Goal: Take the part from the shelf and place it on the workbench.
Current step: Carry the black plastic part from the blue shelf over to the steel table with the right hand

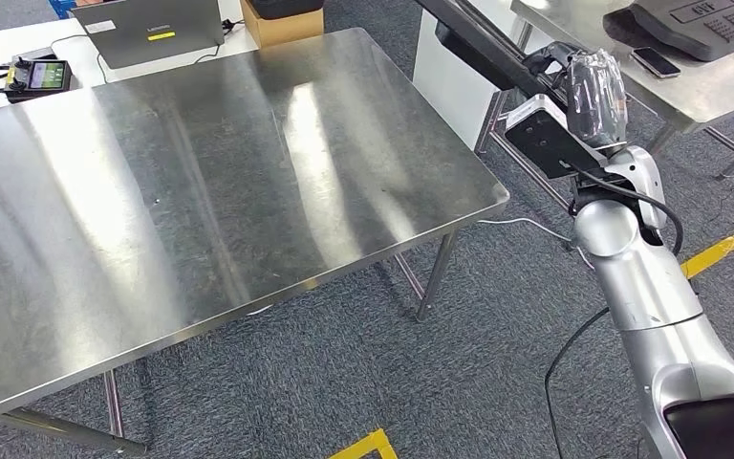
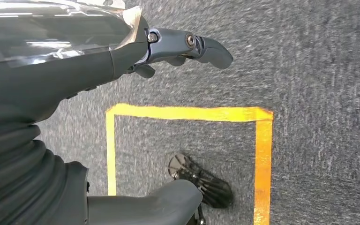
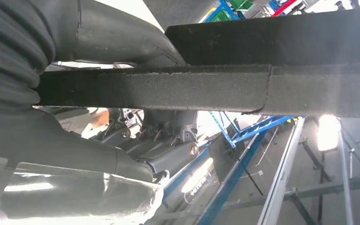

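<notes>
The part is a long, flat black bar [image 1: 478, 46] [image 3: 206, 86]. My right hand [image 1: 594, 94], under a clear plastic cover, grips it near one end, raised beyond the workbench's right edge. In the right wrist view the hand [image 3: 89, 154] has its thumb on one side of the bar and its dark fingers [image 3: 168, 152] on the other. The bar runs up and left out of the head view. The steel workbench [image 1: 201, 191] lies to the left of the hand. My left hand [image 2: 75, 70] hangs over grey carpet, its fingers [image 2: 201, 47] apart and holding nothing.
A laptop [image 1: 148, 29], a cardboard box [image 1: 282, 21] and a handheld controller [image 1: 36, 76] sit behind the workbench. A second steel table [image 1: 698, 100] at the right carries a phone [image 1: 655, 61] and a grey device [image 1: 707, 24]. Yellow tape [image 1: 726, 251] [image 2: 187, 113] marks the carpet.
</notes>
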### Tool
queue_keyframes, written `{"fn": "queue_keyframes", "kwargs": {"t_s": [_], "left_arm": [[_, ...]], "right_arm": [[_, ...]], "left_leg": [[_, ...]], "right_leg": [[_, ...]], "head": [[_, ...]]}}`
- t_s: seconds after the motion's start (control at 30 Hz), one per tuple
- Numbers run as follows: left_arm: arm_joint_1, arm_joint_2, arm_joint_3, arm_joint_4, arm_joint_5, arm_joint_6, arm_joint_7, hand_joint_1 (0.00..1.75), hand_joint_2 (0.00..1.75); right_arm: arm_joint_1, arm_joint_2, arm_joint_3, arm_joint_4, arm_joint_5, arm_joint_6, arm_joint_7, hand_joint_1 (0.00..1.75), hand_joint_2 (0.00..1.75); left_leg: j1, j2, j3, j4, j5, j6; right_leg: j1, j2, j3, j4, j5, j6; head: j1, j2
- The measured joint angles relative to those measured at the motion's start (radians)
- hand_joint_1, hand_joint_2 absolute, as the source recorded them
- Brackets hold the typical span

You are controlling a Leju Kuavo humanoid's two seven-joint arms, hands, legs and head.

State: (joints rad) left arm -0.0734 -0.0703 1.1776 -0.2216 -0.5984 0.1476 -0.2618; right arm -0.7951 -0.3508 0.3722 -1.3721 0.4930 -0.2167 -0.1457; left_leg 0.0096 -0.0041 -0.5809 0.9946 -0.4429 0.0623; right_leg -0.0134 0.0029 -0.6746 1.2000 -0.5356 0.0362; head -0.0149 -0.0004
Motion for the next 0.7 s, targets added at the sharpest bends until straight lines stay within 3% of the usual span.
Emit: {"fn": "queue_keyframes", "kwargs": {"t_s": [0.07,0.1,0.17,0.23,0.27,0.37,0.7], "left_arm": [[0.0,0.0,0.0,0.0,0.001,0.001,-0.003,0.0,1.75],[0.0,0.0,0.0,0.0,0.001,0.003,-0.004,0.0,1.75],[0.0,-0.001,0.0,0.0,0.002,0.012,-0.005,0.0,1.75],[0.0,-0.002,0.0,0.0,0.001,0.02,-0.005,0.0,1.75],[-0.001,-0.001,0.0,0.0,0.001,0.022,-0.004,0.0,1.75],[-0.001,-0.001,0.0,0.0,0.0,0.024,-0.004,0.0,1.75],[-0.002,-0.002,0.001,0.0,0.0,0.027,-0.003,0.0,1.75]], "right_arm": [[0.006,-0.001,0.0,0.003,0.002,-0.001,0.0,1.75,1.75],[0.01,-0.001,0.0,0.005,0.004,-0.002,0.0,1.75,1.75],[0.016,-0.003,0.0,0.005,0.01,-0.01,0.0,1.75,1.75],[0.02,-0.007,-0.001,0.005,0.013,-0.02,0.0,1.75,1.75],[0.022,-0.009,-0.002,0.005,0.014,-0.023,0.0,1.75,1.75],[0.031,-0.011,-0.006,0.005,0.016,-0.026,0.001,1.75,1.75],[0.044,-0.012,-0.018,0.005,0.001,-0.027,0.001,1.75,1.75]], "left_leg": [[-0.002,-0.002,0.012,0.0,-0.01,0.004],[-0.004,-0.003,0.02,0.001,-0.016,0.003],[-0.006,-0.007,0.038,0.001,-0.031,-0.001],[-0.012,-0.01,0.05,0.004,-0.047,-0.007],[-0.015,-0.012,0.05,0.006,-0.052,-0.007],[-0.015,-0.01,0.051,0.005,-0.056,-0.002],[-0.011,-0.004,0.055,-0.006,-0.059,-0.016]], "right_leg": [[0.0,0.0,-0.071,0.09,-0.009,0.006],[0.0,0.0,-0.077,0.077,0.012,0.013],[0.001,-0.002,-0.032,-0.06,0.093,0.026],[0.002,-0.003,0.022,-0.185,0.153,0.023],[0.002,-0.003,0.033,-0.21,0.164,0.018],[0.0,0.001,0.033,-0.213,0.164,0.01],[0.005,0.005,0.033,-0.213,0.158,-0.001]], "head": [[0.001,0.0],[0.001,0.0],[0.002,0.0],[0.002,0.0],[0.001,0.0],[0.0,0.0],[0.001,0.0]]}}
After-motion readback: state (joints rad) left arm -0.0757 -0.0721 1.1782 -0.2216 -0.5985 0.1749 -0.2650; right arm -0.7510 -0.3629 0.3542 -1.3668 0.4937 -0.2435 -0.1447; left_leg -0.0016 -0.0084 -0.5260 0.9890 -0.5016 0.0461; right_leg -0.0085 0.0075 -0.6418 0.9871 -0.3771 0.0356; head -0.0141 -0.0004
